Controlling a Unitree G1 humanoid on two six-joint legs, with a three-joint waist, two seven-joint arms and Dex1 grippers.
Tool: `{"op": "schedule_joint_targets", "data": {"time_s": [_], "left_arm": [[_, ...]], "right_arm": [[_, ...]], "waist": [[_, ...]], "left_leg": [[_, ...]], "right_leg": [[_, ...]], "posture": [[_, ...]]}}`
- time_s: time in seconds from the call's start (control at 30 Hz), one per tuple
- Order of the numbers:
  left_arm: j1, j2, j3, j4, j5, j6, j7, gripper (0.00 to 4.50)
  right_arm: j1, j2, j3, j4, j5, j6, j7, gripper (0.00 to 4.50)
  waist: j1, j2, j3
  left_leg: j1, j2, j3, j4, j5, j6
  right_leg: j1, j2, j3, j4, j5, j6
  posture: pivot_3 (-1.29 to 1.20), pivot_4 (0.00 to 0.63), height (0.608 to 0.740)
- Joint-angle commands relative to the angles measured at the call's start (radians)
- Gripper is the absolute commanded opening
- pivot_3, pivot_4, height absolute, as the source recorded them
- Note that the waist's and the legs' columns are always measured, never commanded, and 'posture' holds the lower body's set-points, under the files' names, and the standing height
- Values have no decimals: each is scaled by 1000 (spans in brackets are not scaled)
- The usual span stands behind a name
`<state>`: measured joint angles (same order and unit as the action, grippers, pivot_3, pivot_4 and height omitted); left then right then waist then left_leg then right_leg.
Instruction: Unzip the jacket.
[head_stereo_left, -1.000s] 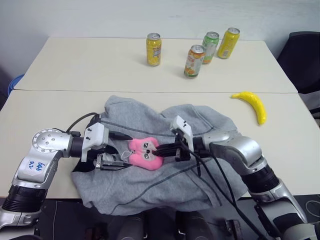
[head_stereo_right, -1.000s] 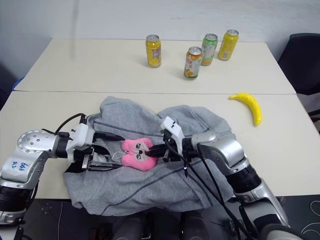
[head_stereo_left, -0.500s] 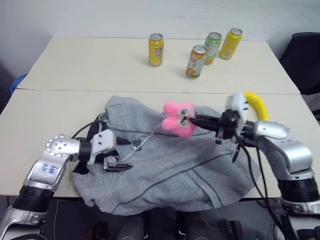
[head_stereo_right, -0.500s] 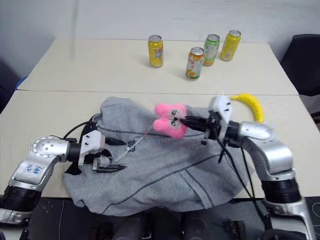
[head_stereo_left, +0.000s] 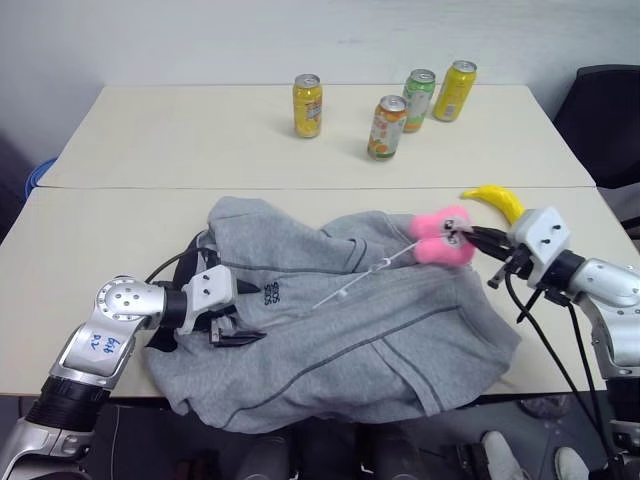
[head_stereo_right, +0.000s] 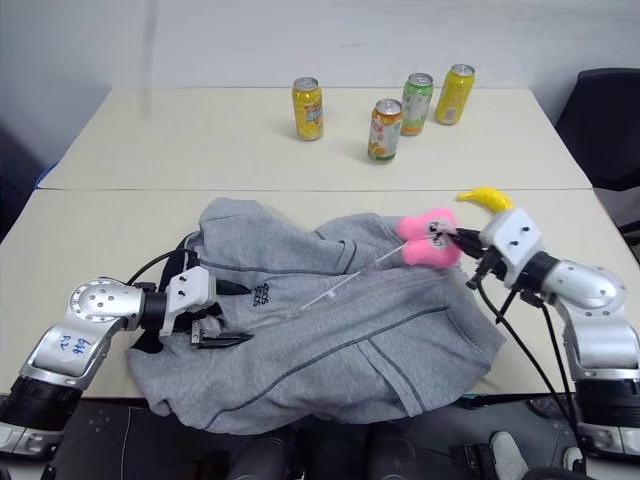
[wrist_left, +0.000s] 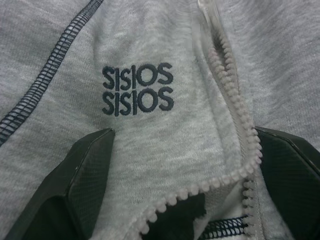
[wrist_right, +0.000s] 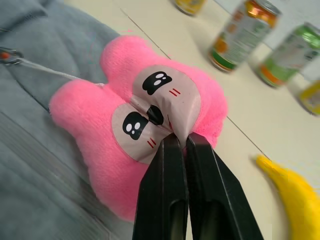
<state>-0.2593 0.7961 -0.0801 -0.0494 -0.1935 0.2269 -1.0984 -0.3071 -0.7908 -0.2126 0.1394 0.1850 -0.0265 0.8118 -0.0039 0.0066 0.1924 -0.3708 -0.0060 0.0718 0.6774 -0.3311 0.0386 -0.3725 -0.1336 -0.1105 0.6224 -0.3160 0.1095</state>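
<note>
Jacket (head_stereo_left: 340, 320) in light grey fleece lies crumpled across the lower middle of the frame, on the near table (head_stereo_left: 90, 250), its lower hem hanging over the front edge. Dark seam lines cross it, and a small dark chest logo (wrist_left: 137, 89) reading "SISIOS SISIOS" sits just beside the zip teeth (wrist_left: 235, 125). In the left wrist view the teeth are parted near the collar, with dark inner fabric showing between them.

A thin pale cord (head_stereo_left: 360, 280) runs from the jacket's middle up toward the right, ending at a pink plush toy (head_stereo_left: 442, 236) with a small face on it. The right claw (wrist_right: 181, 142) is clenched on the toy's front patch, holding it above the jacket's right part, in the middle right of the frame.

The left claw (head_stereo_left: 236, 312) rests on the jacket at lower left, released, its two black fingers (wrist_left: 75, 185) spread wide on the fabric either side of the logo and the zip.

A yellow banana (head_stereo_left: 495, 202) lies on the table just behind the toy. On the far table (head_stereo_left: 180, 130), at upper centre, stand four cans: a yellow can (head_stereo_left: 307, 104), an orange can (head_stereo_left: 386, 126), a green can (head_stereo_left: 420, 96) and another yellow can (head_stereo_left: 455, 88). A dark chair (head_stereo_left: 600, 120) shows at the upper right edge.
</note>
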Motion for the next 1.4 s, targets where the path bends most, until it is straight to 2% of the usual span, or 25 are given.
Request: {"op": "schedule_joint_targets", "data": {"time_s": [0.03,0.13,0.3,0.53,0.87,1.17,1.33,1.4], "left_arm": [[61,11,-35,31,33,46,7,4500],[75,14,-34,28,34,46,9,4500],[97,29,-25,42,49,37,17,4500],[114,36,-23,102,85,14,51,4500],[111,39,-29,165,106,-25,80,4500],[98,37,-37,238,125,-102,94,4500],[84,-16,13,216,25,-120,79,4500],[87,-17,39,192,0,-121,68,4500]], "right_arm": [[-11,-41,-53,58,-16,-71,-19,23],[-49,-69,-58,153,-58,-150,-54,23],[-201,-160,-58,415,-198,-326,-242,23],[-427,-247,3,765,-323,-447,-450,23],[-674,-346,121,987,-515,-501,-782,23],[-766,-359,165,1034,-539,-570,-797,23],[-726,-266,111,1068,-388,-463,-472,23],[-670,-243,71,1058,-325,-442,-421,23]], "waist": [[-1,2,-1],[-1,4,-2],[-6,8,-4],[-25,13,-6],[-28,23,-11],[-33,29,-15],[-33,31,-17],[-31,29,-17]], "left_leg": [[0,0,1,0,0,0],[1,0,1,-1,0,0],[2,1,3,-2,0,0],[4,1,5,-6,1,-1],[15,1,17,-14,2,-2],[18,2,21,-15,2,-2],[19,2,21,-16,2,-2],[19,3,21,-16,2,-1]], "right_leg": [[0,0,1,0,0,0],[0,0,2,0,0,0],[-1,0,3,0,0,0],[-1,0,4,-1,-1,-1],[-2,0,11,-1,-1,-2],[-2,0,19,0,-1,-2],[-1,1,20,0,-1,-2],[-1,1,20,0,-1,-2]], "posture": [[0,150,740],[0,150,740],[0,150,740],[0,150,740],[0,150,740],[0,150,740],[0,150,740],[0,150,740]]}}
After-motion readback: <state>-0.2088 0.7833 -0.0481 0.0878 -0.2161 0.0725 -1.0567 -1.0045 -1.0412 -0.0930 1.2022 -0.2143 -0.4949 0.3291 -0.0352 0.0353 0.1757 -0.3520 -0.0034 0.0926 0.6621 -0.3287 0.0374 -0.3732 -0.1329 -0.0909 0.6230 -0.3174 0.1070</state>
